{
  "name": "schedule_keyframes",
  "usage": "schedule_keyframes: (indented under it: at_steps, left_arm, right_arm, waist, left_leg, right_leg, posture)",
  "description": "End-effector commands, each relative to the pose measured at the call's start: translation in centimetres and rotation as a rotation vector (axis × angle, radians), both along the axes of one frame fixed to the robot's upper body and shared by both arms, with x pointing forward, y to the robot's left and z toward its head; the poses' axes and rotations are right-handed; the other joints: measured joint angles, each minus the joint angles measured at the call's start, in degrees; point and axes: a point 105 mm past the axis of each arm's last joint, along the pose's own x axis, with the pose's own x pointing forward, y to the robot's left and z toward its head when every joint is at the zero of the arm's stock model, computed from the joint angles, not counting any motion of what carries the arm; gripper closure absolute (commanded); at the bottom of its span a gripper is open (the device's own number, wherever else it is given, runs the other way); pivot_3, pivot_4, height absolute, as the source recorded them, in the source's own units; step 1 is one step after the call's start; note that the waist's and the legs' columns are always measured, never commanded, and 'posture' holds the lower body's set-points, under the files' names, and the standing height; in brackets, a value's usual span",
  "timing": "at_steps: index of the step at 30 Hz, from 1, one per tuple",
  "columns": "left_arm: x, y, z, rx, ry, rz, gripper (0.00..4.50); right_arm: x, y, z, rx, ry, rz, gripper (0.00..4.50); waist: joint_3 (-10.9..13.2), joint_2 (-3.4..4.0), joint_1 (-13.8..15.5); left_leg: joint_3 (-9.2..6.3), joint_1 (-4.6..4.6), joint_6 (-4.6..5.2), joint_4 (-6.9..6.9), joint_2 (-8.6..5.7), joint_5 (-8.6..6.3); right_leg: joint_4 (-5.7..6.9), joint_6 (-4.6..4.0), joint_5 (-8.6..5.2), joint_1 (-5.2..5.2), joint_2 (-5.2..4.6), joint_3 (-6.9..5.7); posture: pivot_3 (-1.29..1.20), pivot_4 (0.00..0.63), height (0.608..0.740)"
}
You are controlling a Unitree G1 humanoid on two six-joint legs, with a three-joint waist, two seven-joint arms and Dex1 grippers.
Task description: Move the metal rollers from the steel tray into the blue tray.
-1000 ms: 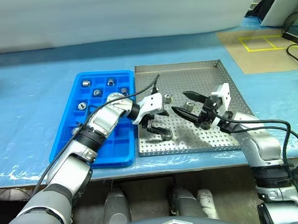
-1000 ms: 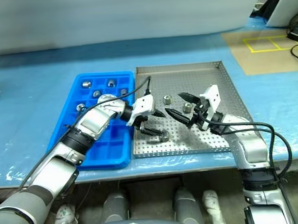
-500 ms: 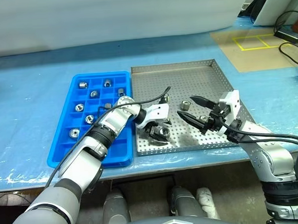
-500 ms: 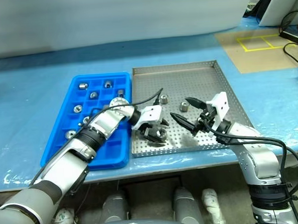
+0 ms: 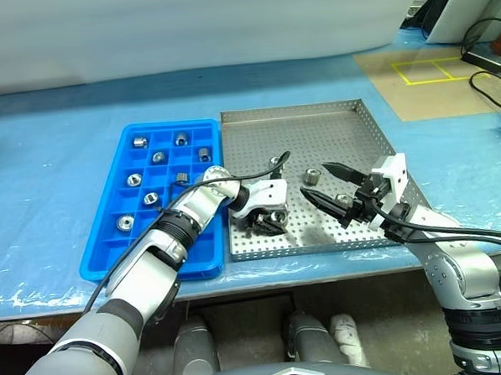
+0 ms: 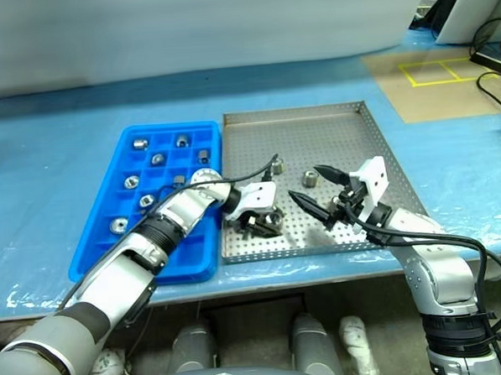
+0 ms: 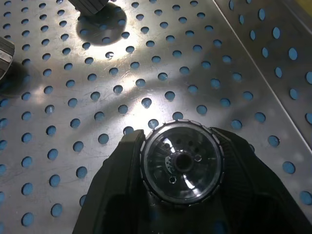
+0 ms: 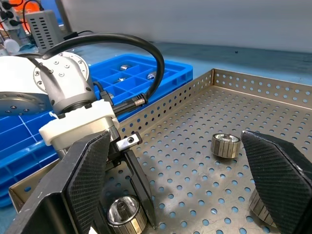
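A metal roller (image 7: 181, 162) is seen clamped between the left gripper's (image 5: 267, 220) black fingers, low over the near-left part of the steel tray (image 5: 348, 123); whether it is lifted clear of the perforated floor cannot be judged. Its bore is seen end-on from the wrist. The blue tray (image 5: 119, 253) lies just to the left, nearest this arm. The right gripper (image 5: 322, 188) is held wide apart, empty, near two loose rollers (image 8: 225, 145).
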Motion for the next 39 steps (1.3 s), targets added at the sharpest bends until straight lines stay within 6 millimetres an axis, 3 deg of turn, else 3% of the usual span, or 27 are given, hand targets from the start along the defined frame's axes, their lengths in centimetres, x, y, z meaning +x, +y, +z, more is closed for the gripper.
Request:
schedule_keyframes:
  at_steps: [1, 4, 10, 16, 22, 29, 39]
  left_arm:
    - [0.5, 0.4, 0.3, -0.019, -0.018, 0.02, 2.74]
    - [1.1, 0.4, 1.3, -0.074, -0.053, 0.049, 2.74]
    - [1.0, 0.5, 5.8, -0.251, 0.018, 0.059, 2.74]
    - [0.0, 4.2, 7.9, -0.235, -0.029, 0.059, 2.74]
    - [-0.5, 7.6, 10.6, -0.291, -0.102, 0.207, 2.74]
    - [-0.5, 12.4, 9.7, -0.308, -0.076, 0.463, 2.74]
    - [-1.4, 17.0, 7.8, -0.285, -0.082, 0.681, 2.74]
  right_arm:
    - [0.0, 0.0, 1.2, 0.005, -0.052, 0.012, 0.0]
    - [0.2, 0.0, 1.2, 0.0, -0.053, 0.02, 0.0]
    - [0.7, -0.1, 1.5, 0.012, -0.058, 0.024, 0.0]
    - [1.2, 0.3, 1.5, 0.002, -0.047, 0.075, 0.0]
    - [1.2, 2.3, 1.0, -0.012, -0.036, 0.198, 0.0]
    - [0.2, 5.8, 0.1, -0.017, -0.03, 0.4, 0.0]
    - [-0.2, 7.8, -0.9, -0.139, -0.065, 0.587, 0.0]
  waist:
    - [0.0, 0.0, 0.0]
    - [0.0, 0.0, 0.0]
    - [0.0, 0.0, 0.0]
    - [0.0, 0.01, 0.0]
    - [0.0, 0.03, 0.2]
    - [0.0, 0.04, 0.8]
    - [0.0, 0.03, 3.7]
  left_leg:
    - [0.0, 0.0, 0.0, 0.0, 0.0, 0.0]
    - [0.0, 0.01, 0.01, 0.0, 0.0, 0.0]
    - [0.01, 0.0, 0.0, 0.0, 0.02, 0.0]
    - [0.06, 0.02, 0.0, -0.22, 0.04, 0.0]
    - [0.07, -0.11, -0.14, -0.32, 0.06, 0.07]
    - [0.06, -0.1, -0.18, -0.34, 0.09, 0.09]
    - [0.02, -0.15, -0.21, -0.34, 0.14, 0.11]
  right_leg:
    - [0.0, 0.0, 0.0, 0.0, 0.0, 0.0]
    - [0.0, 0.0, 0.0, 0.0, 0.0, 0.0]
    - [0.0, 0.01, 0.01, -0.02, 0.0, -0.01]
    - [-0.05, 0.01, 0.0, -0.1, 0.02, -0.02]
    - [-0.1, 0.0, 0.0, -0.18, 0.02, -0.08]
    - [-0.09, 0.0, -0.01, -0.2, 0.0, -0.17]
    - [-0.03, -0.01, -0.01, -0.27, -0.01, -0.29]
  posture:
    - [-0.25, 0.15, 0.74]
    - [-0.25, 0.15, 0.74]
    - [-0.22, 0.15, 0.74]
    - [-0.18, 0.15, 0.74]
    - [-0.08, 0.15, 0.74]
    - [0.06, 0.15, 0.74]
    - [0.22, 0.15, 0.74]
